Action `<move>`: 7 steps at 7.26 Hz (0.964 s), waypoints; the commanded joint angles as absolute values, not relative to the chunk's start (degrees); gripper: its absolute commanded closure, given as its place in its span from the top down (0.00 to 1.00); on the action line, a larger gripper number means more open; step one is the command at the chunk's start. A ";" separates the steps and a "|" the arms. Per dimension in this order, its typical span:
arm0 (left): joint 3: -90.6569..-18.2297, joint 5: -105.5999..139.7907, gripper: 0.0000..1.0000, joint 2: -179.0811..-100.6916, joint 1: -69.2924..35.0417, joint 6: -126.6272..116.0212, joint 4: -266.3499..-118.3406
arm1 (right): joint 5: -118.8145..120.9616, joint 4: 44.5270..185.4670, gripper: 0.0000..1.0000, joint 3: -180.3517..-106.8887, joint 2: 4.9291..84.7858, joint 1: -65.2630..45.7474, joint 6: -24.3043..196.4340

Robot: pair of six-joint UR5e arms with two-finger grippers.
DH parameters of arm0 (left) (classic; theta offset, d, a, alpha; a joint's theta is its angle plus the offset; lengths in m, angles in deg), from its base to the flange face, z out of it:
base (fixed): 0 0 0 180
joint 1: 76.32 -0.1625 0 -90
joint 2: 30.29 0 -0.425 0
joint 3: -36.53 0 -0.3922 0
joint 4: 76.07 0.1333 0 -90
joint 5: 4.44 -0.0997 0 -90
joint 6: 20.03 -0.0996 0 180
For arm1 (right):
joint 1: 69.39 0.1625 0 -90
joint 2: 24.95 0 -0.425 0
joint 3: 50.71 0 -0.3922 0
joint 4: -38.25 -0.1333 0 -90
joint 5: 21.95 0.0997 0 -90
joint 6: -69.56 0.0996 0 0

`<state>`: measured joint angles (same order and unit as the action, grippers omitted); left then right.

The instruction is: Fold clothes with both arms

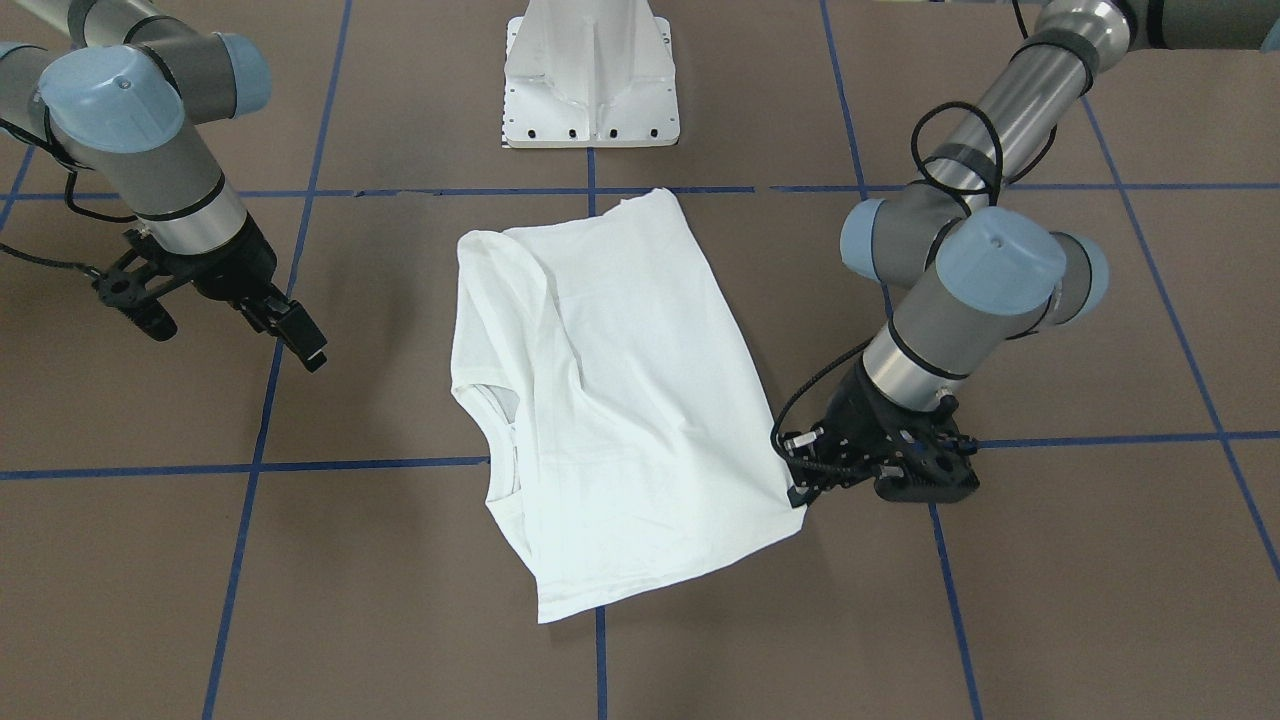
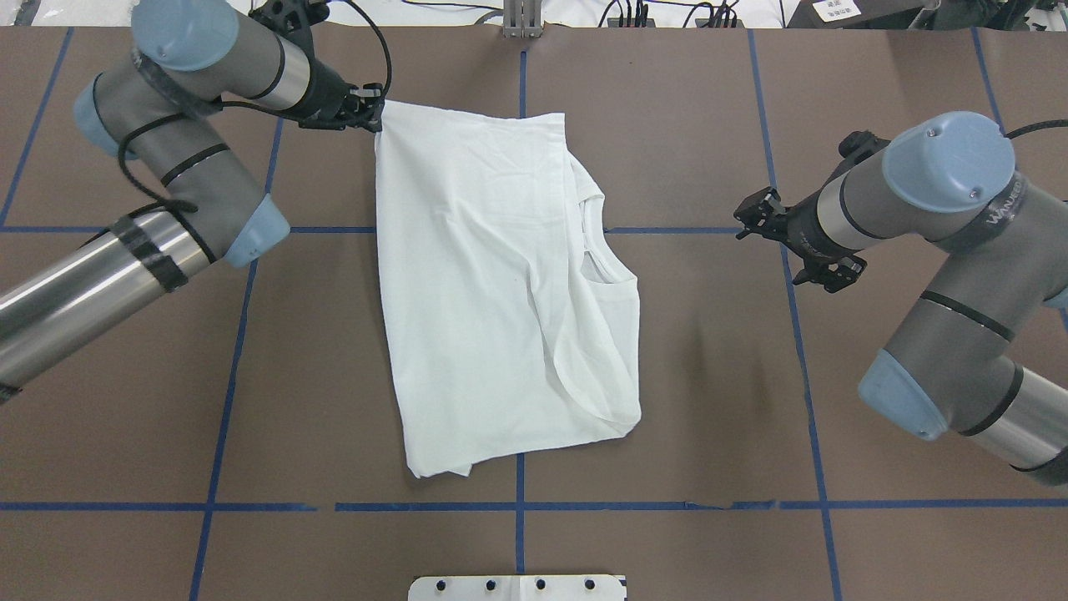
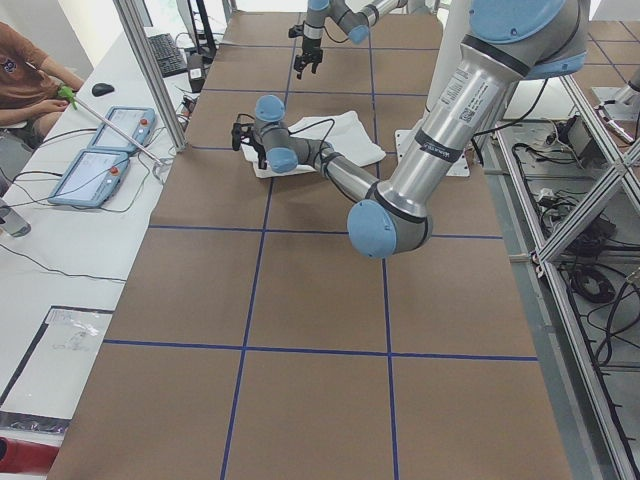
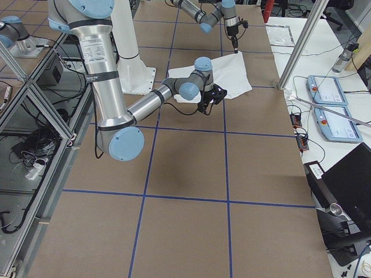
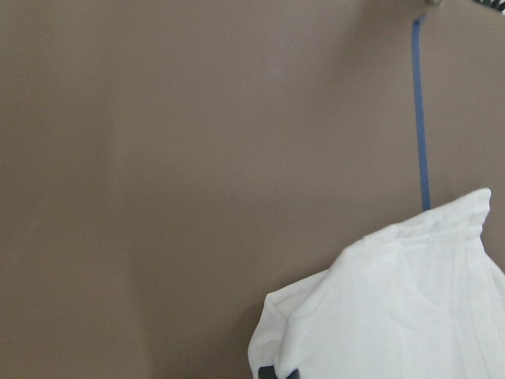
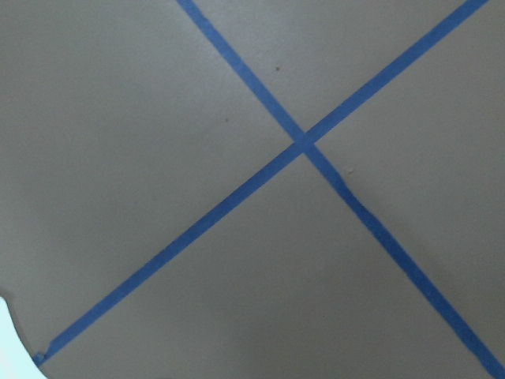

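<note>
I judge the T-shirt (image 2: pixel 484 292) partly folded on the bench (image 2: pixel 709 417), with more folds to do. My left hand (image 2: pixel 373 113) seemingly pinches its far left corner; my right hand (image 1: pixel 238 342) hangs released, well apart.

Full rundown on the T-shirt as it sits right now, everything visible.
The T-shirt is plain white, soft knit by its look, lying partly on the brown table with its pinched corner lifted, folded lengthwise into a rough, slightly skewed rectangle with a few creases. Its round collar shows at the edge on the robot's right. No print is visible. The left claw pinches its far left corner; the right claw hangs open, clear of it.
</note>
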<state>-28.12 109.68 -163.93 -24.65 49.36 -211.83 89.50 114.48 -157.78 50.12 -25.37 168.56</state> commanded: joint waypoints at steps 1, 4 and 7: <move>-13.07 103.33 0.00 -172.66 -23.68 48.96 -217.56 | 89.23 114.28 1.00 -157.94 48.44 -26.85 168.62; -13.98 103.40 0.58 -172.68 -23.50 49.22 -220.03 | 87.58 114.36 1.00 -157.76 44.58 -30.44 169.41; -32.35 110.58 0.58 -159.69 -23.24 49.57 -219.68 | 83.80 114.54 1.00 -156.71 38.96 -35.88 169.50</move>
